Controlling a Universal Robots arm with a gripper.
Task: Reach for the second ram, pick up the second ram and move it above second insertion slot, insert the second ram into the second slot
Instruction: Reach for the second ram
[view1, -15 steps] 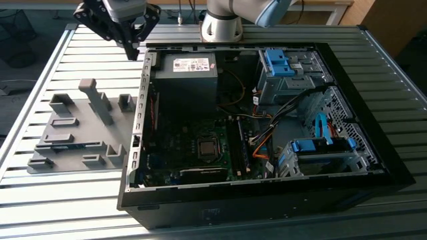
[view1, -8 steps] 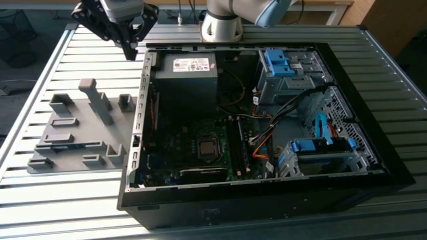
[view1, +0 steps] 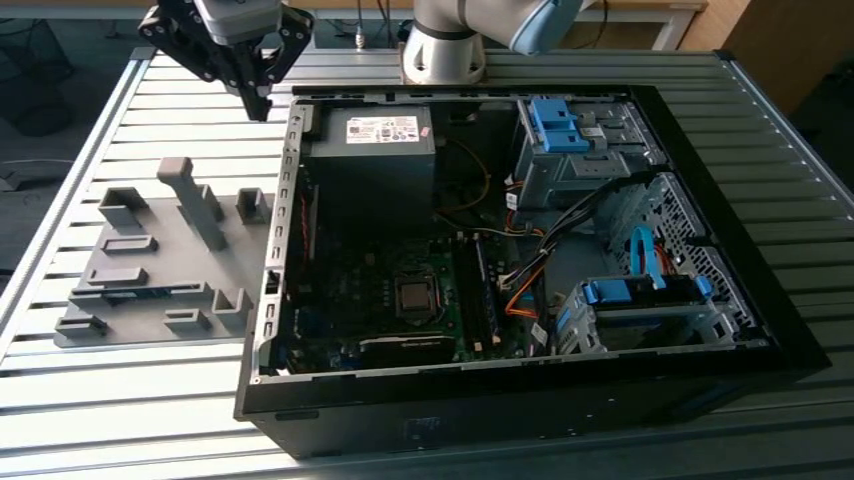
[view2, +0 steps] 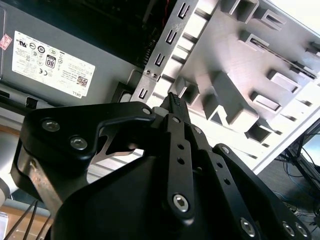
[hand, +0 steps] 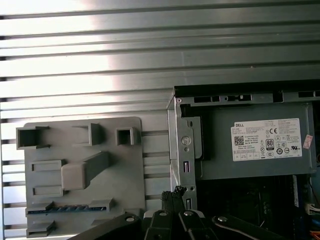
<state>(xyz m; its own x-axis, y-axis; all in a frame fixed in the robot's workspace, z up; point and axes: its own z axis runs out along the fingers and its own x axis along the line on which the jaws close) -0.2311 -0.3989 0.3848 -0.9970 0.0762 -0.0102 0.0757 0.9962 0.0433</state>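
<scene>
**Gripper empty and closed, well short of the second ram**

Gripper (view1: 258, 100): its fingers are drawn together at the tips with nothing between them. It hangs tip-down above the table (view1: 80, 400), just off the far corner of the open computer case (view1: 534, 410), on the power supply (view1: 367, 160) side.

Second ram (hand: 65, 209): in the first wrist view it sits in a groove of the grey tray (view1: 160, 225), at the tray's edge away from the tall blocks. It is well apart from the gripper, with most of the tray lying between them. It looks to be untouched and not yet lifted.

Orientation: a thin blue line is all that shows, so I judge the stick stands on its long edge with the faces upright. Its long axis runs along the table slats and parallel to that tray edge. Which end carries the label cannot be told. The memory slots (view1: 478, 290) on the board run across the slats, roughly square to the stick as it lies.

Recommendations for the reach, as judgement only:
- The fingers need to part before the descent; closed as they are, they would land on the top edge.
- Set the jaws across the thin dimension, one pad to each flat face, near mid-length so the stick does not tip.
- Come straight down the groove line; the raised walls beside it leave little room for sideways error.
- Grip the board edges lightly; chips and contacts are the weak points
</scene>
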